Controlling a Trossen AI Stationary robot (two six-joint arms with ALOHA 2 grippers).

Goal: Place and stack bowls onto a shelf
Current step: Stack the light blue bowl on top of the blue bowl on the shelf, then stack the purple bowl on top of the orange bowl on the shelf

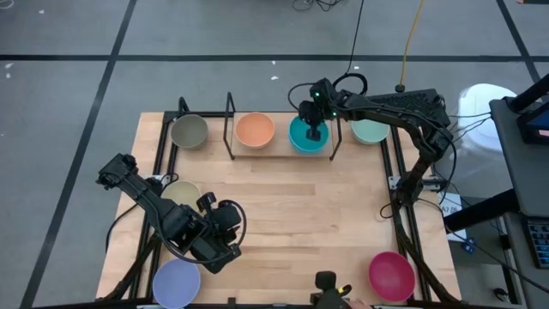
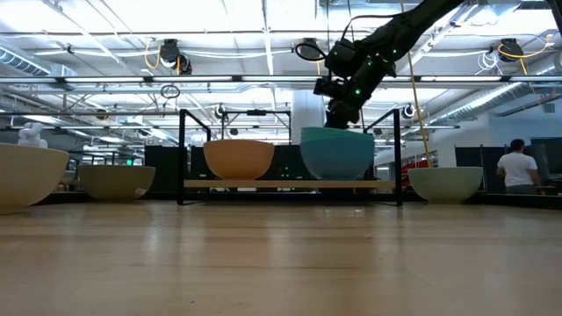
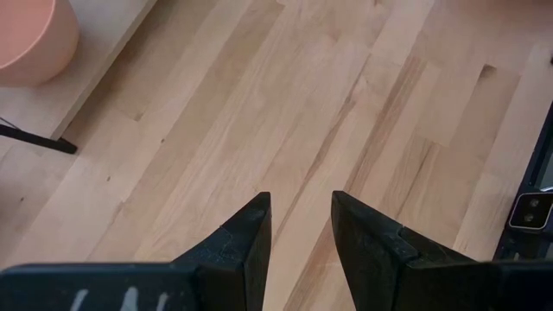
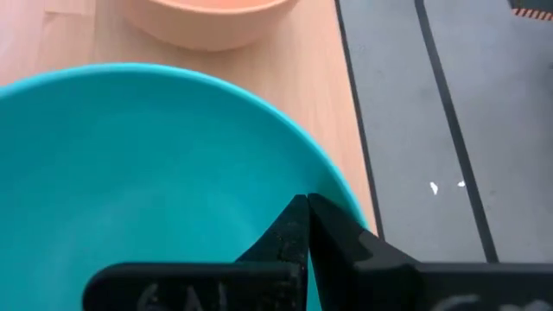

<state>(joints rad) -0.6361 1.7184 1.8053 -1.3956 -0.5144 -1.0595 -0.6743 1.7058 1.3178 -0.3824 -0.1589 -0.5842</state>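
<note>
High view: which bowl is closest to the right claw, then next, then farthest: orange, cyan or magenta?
1. Cyan bowl: on the shelf, right under the right claw.
2. Orange bowl: next to it on the shelf, toward the left arm's side.
3. Magenta bowl: far off at the table's near right corner.

Straight down from high overhead, taking in the whole table (image 1: 283,215) and both arms; level from tabletop height, facing across the boards toward the shelf (image 2: 290,183) and the room behind; close over bare wood from the left wrist; closer yet from the right wrist, nearly inside the cyan bowl (image 4: 147,173); shared by all four, the orange bowl (image 1: 255,130).
</note>
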